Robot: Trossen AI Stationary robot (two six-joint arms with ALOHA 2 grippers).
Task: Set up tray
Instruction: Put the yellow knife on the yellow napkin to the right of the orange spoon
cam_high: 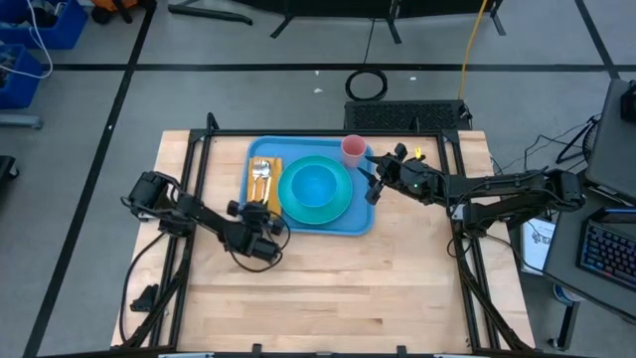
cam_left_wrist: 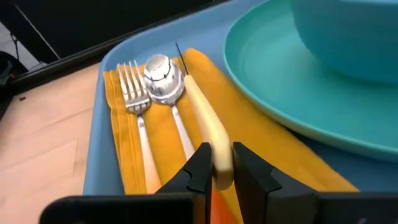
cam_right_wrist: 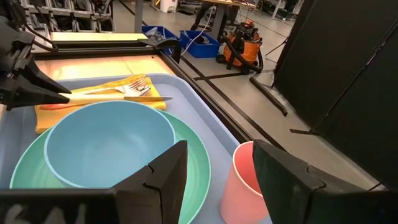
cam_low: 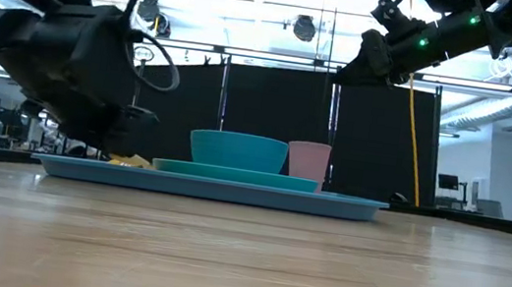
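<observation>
plate: teal round plate [cam_high: 316,206] | bowl: blue bowl [cam_high: 315,185] on plate | cup: pink cup [cam_high: 354,151] beside plate | napkin: orange napkin [cam_high: 263,185] | cutlery: fork [cam_left_wrist: 138,107], spoon [cam_left_wrist: 166,84] lying on napkin, knife in left gripper

Both arms are dark, almost black, built from rounded joint housings linked by slim straight segments. The left arm [cam_high: 189,214] has a bulky round shoulder joint on the left and black cables looping beside it over the wood. The left gripper [cam_left_wrist: 217,171] has two flat, angular black fingers with bevelled edges. The right arm [cam_high: 497,187] carries small green lights near its wrist, seen in the low view, and a yellow mark on top. The right gripper [cam_right_wrist: 214,168] has broad, matt black wedge-shaped fingers.
</observation>
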